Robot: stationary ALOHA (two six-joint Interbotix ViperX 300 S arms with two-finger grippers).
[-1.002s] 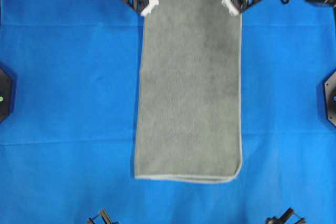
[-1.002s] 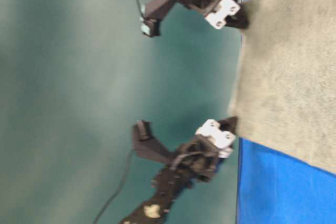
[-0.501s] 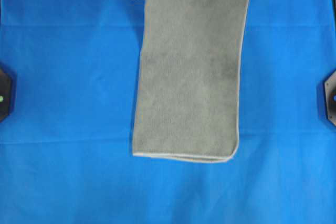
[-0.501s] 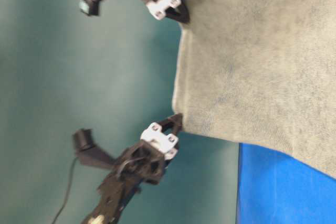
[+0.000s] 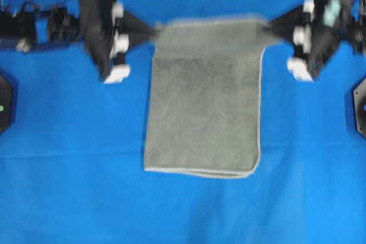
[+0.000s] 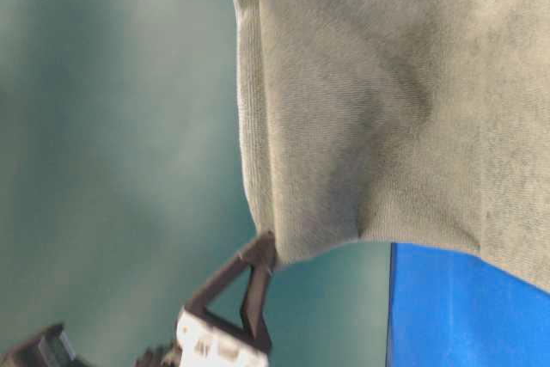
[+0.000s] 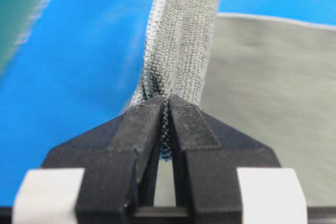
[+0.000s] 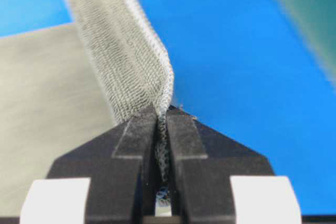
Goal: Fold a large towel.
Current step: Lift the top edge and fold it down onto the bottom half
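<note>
The towel (image 5: 203, 112) lies mid-table on the blue cloth surface (image 5: 68, 170), long axis running near to far. Its near part rests flat, with the pale hem and rounded corner showing at the near right. The far edge is up off the surface, stretched between the two grippers and carried over the part that lies flat. In the table-level view the raised cloth (image 6: 369, 100) hangs as a curtain with a sag crease in the middle.

Progress, as a judgement: mid-fold. The lifted edge sits over the far part of the towel and has not been laid down on the near edge. Still to do are bringing the held edge to the near hem, lowering it, letting go, and probably more folds after that, since the piece is large. How many layers it already has I cannot tell.

Left gripper (image 5: 155, 30) is at the far-left corner, and the wrist view shows its jaws clamped tight on a bunched bit of hem (image 7: 167, 124). Right gripper (image 5: 273, 27) is at the far-right corner, likewise pinched closed on the cloth edge (image 8: 160, 129). The towel spans between them, taut along the top. Both arm bodies stay outside the towel's side edges.
</note>
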